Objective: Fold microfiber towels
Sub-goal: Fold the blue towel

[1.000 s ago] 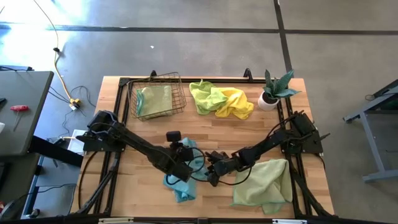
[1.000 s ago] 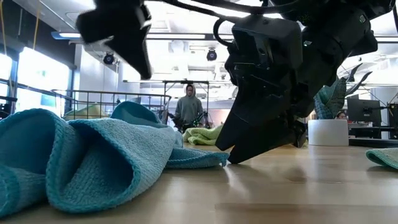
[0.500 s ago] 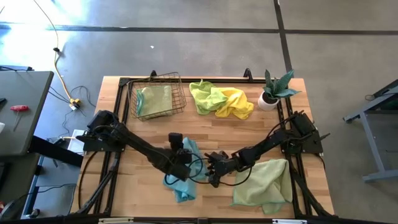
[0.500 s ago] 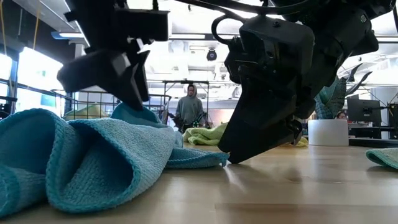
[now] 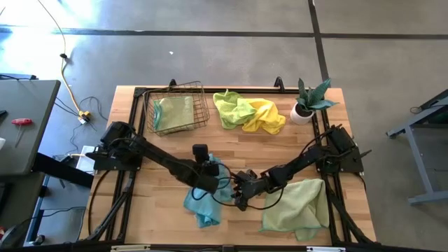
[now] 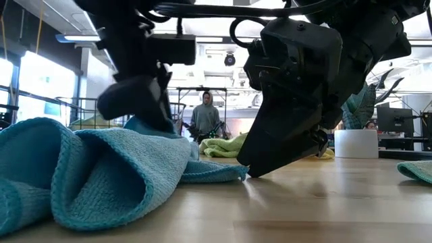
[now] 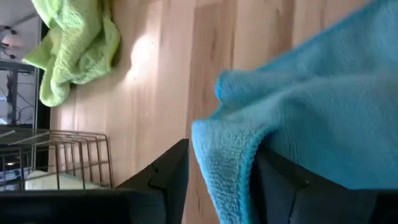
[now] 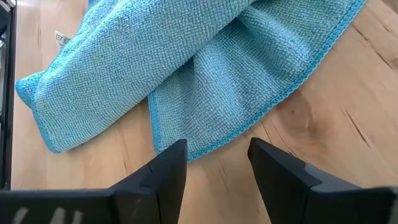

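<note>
Grey concrete floor surrounds the wooden table [image 5: 168, 147], and in the low view a person [image 6: 204, 115] stands far back in a bright workshop. Near the table's front edge, left of centre, lies a crumpled teal towel [image 5: 204, 204], with both dark arms reaching in over it. The left gripper [image 5: 210, 176] is at the towel's back part; in its wrist view the two fingers [image 7: 166, 174] stand apart with a raised fold of the teal towel [image 7: 236, 155] between them, but whether they press it cannot be told. The right gripper [image 5: 240, 196] sits just beside the towel's right edge, its fingers [image 8: 168, 168] spread over bare wood and holding nothing, the towel's hemmed edge [image 8: 249, 118] lying just ahead of them. A pale green towel [image 5: 297, 204] lies partly spread at the front right, under the right arm. At the back of the table a lime green towel [image 5: 234, 108] and a yellow towel [image 5: 266, 115] lie bunched together, touching. To their left a wire basket [image 5: 176, 106] holds another pale green cloth [image 5: 173, 112], and a small potted plant [image 5: 308, 101] stands at the back right corner.
</note>
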You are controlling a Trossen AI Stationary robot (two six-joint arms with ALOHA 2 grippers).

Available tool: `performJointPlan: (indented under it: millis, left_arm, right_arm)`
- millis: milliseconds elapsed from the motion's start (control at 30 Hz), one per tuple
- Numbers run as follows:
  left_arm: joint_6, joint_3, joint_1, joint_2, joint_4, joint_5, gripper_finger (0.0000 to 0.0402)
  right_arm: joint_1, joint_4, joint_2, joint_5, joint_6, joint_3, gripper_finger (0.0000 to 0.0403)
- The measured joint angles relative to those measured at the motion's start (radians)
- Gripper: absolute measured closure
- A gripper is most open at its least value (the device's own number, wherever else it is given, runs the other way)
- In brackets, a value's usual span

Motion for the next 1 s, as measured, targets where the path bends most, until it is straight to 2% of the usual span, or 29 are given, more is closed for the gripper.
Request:
performJointPlan:
  millis: [67,167,233,300,467,633,767,833,1000]
  left_arm:
    - [0.0,0.0,0.012,0.0,0.022,0.001,0.0283]
    - [0.0,0.0,0.028,0.0,0.019,0.011,0.0332]
    - [-0.009,0.0,0.041,0.0,0.015,0.043,0.0375]
    - [-0.033,0.0,0.054,0.0,0.015,0.087,0.0393]
    - [-0.167,0.024,0.089,0.0,-0.019,0.17,0.0398]
    - [-0.278,0.082,0.151,0.0,-0.044,0.334,0.0399]
    - [-0.264,0.151,0.206,0.0,-0.044,0.534,0.04]
    - [-0.251,0.192,0.229,0.0,-0.045,0.6,0.0401]
    - [-0.162,0.324,0.259,0.0,-0.086,0.633,0.0401]
  right_arm:
    - [0.0,0.0,0.0,0.0,0.0,0.0,0.0229]
    - [0.0,0.0,0.0,0.0,0.0,0.0,0.0229]
    - [0.0,0.0,0.0,0.0,0.0,0.0,0.0229]
    - [0.0,0.0,0.0,0.0,0.0,0.0,0.0229]
    - [0.0,0.005,-0.001,-0.005,-0.077,-0.001,0.0229]
    - [0.009,0.049,-0.005,-0.033,-0.209,-0.004,0.0229]
    - [0.03,0.067,-0.01,-0.029,-0.387,0.026,0.0229]
    - [0.045,0.073,-0.012,-0.028,-0.458,0.039,0.0229]
    - [0.09,0.025,-0.019,0.041,-0.497,0.069,0.0229]
